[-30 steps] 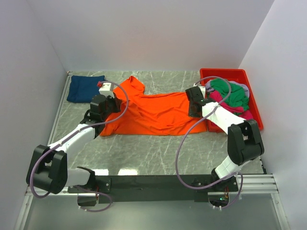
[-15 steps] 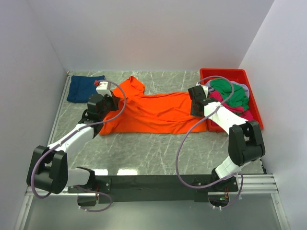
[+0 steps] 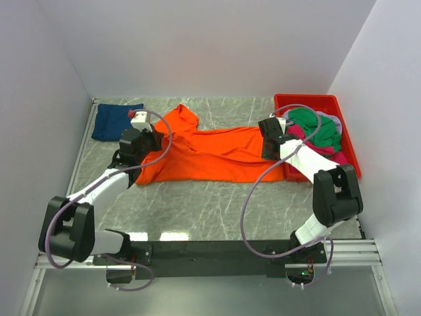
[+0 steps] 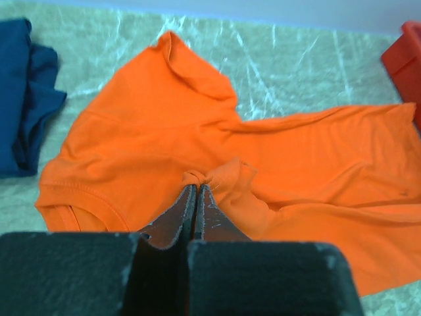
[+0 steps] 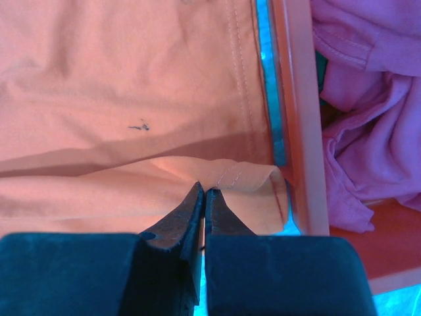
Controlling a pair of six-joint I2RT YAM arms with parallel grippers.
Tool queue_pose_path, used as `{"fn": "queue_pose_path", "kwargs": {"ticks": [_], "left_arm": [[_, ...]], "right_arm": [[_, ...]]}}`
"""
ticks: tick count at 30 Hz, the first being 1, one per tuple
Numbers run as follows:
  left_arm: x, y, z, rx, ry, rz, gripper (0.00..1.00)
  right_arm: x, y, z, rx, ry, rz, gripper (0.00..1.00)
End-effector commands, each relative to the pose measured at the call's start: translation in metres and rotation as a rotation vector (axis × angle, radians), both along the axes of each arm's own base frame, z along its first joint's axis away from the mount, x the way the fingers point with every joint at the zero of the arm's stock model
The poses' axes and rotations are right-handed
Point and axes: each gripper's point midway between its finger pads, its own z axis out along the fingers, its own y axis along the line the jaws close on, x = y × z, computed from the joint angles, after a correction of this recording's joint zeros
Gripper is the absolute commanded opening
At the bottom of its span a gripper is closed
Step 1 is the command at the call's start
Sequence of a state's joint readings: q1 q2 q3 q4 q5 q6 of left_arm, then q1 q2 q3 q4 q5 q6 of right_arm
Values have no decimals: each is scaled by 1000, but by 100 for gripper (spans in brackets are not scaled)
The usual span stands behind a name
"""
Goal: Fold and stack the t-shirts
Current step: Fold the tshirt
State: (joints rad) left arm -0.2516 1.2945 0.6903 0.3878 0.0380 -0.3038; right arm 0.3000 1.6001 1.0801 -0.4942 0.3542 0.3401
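Orange t-shirt (image 3: 210, 155): lies spread flat, lengthwise across the far half of the counter (image 3: 197, 204). Its collar end is toward the left edge and its hem end reaches the wall of the red bin (image 3: 306, 99). The cloth shows shallow wrinkles, and one sleeve points at the far edge.

Left fingers (image 4: 184, 212): together, clamped on a small bunched pinch of orange cloth near the shoulder. The pinch stands up off the counter.

Right fingers (image 5: 189, 209): together, clamped on the hem corner, which curls over just beside the bin wall.

Navy t-shirt (image 3: 117, 122): folded, in the far left corner, near the orange sleeve but apart from it.

Bin: along the right edge at the far right corner. It holds a loose heap, with a green t-shirt (image 3: 317, 129) on top, magenta cloth (image 3: 331, 156) beneath and a bit of grey at the far side.

Surface: grey-green marbled counter, glossy, with a metal strip along the left edge. A black rail (image 3: 210, 250) at the near edge carries both arm bases.

Room: plain white walls (image 3: 210, 46) close off the far, left and right sides. Purple cables (image 3: 253, 197) loop along each arm.
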Motion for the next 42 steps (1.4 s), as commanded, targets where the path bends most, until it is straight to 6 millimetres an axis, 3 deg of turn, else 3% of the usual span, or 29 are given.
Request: {"fn": "queue_pose_path", "kwargs": {"ticks": [1, 2, 3, 4, 5, 6, 8, 10, 12, 13, 14, 17, 22, 24, 27, 29, 32, 36, 42], "left_arm": [[14, -5, 13, -16, -42, -12, 1], [16, -4, 11, -13, -35, -5, 1], [18, -2, 8, -6, -23, 6, 7], [25, -2, 4, 0, -8, 15, 20], [28, -1, 3, 1, 3, 23, 40], [31, 1, -3, 6, 32, 42, 77], [40, 10, 4, 4, 35, 111, 91], [35, 25, 15, 4, 25, 190, 99], [24, 38, 19, -25, 35, 270, 99], [8, 58, 15, -9, 66, 366, 99], [0, 65, 12, -40, 91, 419, 99], [-39, 86, -15, -69, 206, 542, 99], [-87, 109, -65, -49, 327, 659, 99], [-97, 114, -72, -68, 369, 697, 97], [-100, 117, -69, -101, 365, 716, 89], [-100, 114, -72, -142, 394, 701, 89], [-102, 106, -90, -189, 476, 695, 88], [-108, 101, -117, -202, 575, 717, 77], [-110, 96, -123, -272, 576, 722, 66]], "right_arm": [[17, -1, 11, -7, -37, -3, 0], [18, 0, 9, -8, -33, -1, 0], [19, 0, 8, -10, -31, -2, 0], [20, -1, 8, -12, -29, -4, 0], [22, -1, 7, -16, -29, -7, 0], [23, -2, 7, -16, -28, -8, 0], [27, 0, 9, -14, -32, -8, 0], [29, 1, 14, -10, -34, -6, 3], [33, 4, 22, 2, -53, 8, 22], [33, 7, 24, 18, -61, 20, 33], [32, 8, 29, 31, -74, 24, 49], [28, 18, 34, 89, -104, 59, 64], [16, 28, 39, 164, -132, 97, 66], [11, 31, 40, 188, -141, 104, 66], [0, 35, 42, 232, -156, 123, 66], [-9, 36, 42, 252, -163, 129, 66], [-19, 38, 40, 281, -168, 138, 66], [-26, 41, 34, 306, -171, 146, 67], [-31, 40, 28, 305, -156, 150, 66]]}}
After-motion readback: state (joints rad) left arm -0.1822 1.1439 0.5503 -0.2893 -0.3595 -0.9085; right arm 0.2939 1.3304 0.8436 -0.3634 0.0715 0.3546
